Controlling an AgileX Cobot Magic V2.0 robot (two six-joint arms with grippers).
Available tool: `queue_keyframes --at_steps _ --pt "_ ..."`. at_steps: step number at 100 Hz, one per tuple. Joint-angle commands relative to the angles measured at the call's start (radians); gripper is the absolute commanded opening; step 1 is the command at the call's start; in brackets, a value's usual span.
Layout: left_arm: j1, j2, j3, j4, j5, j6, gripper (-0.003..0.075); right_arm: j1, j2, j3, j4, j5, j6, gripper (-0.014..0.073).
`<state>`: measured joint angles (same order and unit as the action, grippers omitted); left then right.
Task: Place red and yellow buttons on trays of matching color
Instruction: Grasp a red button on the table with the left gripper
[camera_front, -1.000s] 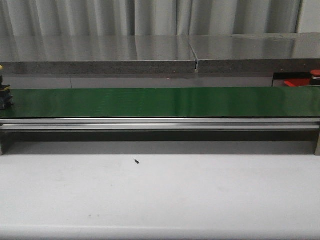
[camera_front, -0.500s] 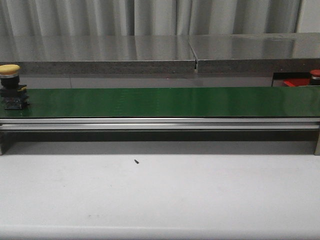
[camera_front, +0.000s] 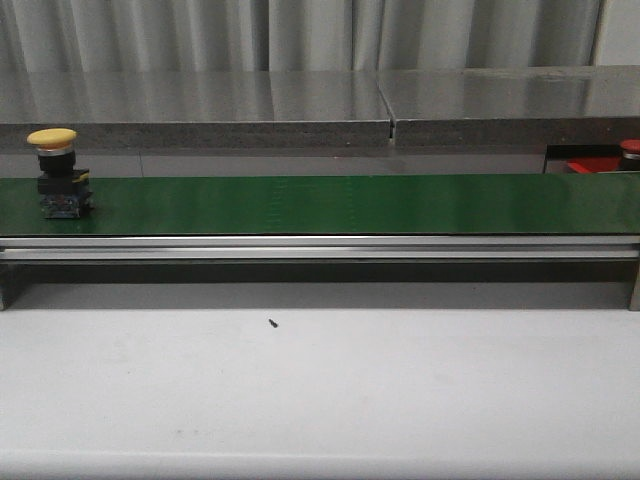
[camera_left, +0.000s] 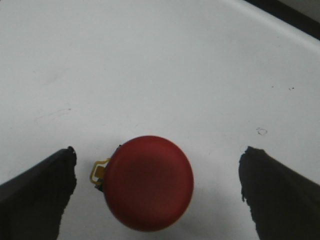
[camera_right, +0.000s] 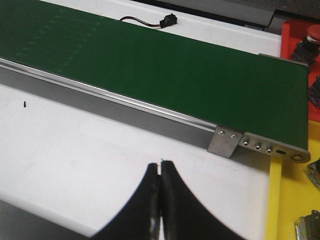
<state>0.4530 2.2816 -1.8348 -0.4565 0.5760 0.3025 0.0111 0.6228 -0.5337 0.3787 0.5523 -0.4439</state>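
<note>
Nearest to me, my left pincer (camera_left: 155, 195) hangs with its fingers spread wide, and a red button (camera_left: 149, 182) sits upright on the white counter (camera_left: 165, 65) squarely between them, cap facing the camera and touching neither finger; I judge a straight descent and squeeze would take it. My right pincer (camera_right: 160, 172) has its fingers pressed together on nothing, hovering over the counter just short of the green conveyor belt (camera_front: 330, 204). Farther off, a yellow button (camera_front: 57, 172) stands upright on the belt's left end, so my left arm is nearer. A red tray (camera_right: 295, 37) lies beyond the belt's right end. I can read no writing.
</note>
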Motion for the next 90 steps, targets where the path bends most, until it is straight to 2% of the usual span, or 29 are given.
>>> queue_keyframes --at_steps 1,9,28,40,65,90 --pt "0.0 -0.06 -0.035 -0.017 -0.039 -0.017 0.056 0.002 -0.004 -0.027 0.01 -0.059 -0.002 -0.0097" --pt "0.0 -0.06 -0.037 -0.017 -0.053 -0.017 0.0457 0.002 -0.004 -0.027 0.01 -0.059 -0.002 -0.0097" --pt "0.0 -0.066 -0.071 -0.026 -0.015 -0.017 0.0125 0.002 -0.004 -0.027 0.01 -0.059 -0.002 -0.0097" --pt "-0.002 -0.107 -0.082 -0.027 0.019 -0.017 -0.002 0.002 -0.004 -0.027 0.01 -0.059 -0.002 -0.0097" --pt "-0.046 -0.275 -0.053 -0.068 0.094 -0.017 -0.0019 0.002 -0.004 -0.027 0.01 -0.059 -0.002 -0.0097" --pt "-0.146 -0.504 0.163 -0.101 0.066 -0.017 -0.0019 0.002 -0.004 -0.027 0.01 -0.059 -0.002 -0.0097"
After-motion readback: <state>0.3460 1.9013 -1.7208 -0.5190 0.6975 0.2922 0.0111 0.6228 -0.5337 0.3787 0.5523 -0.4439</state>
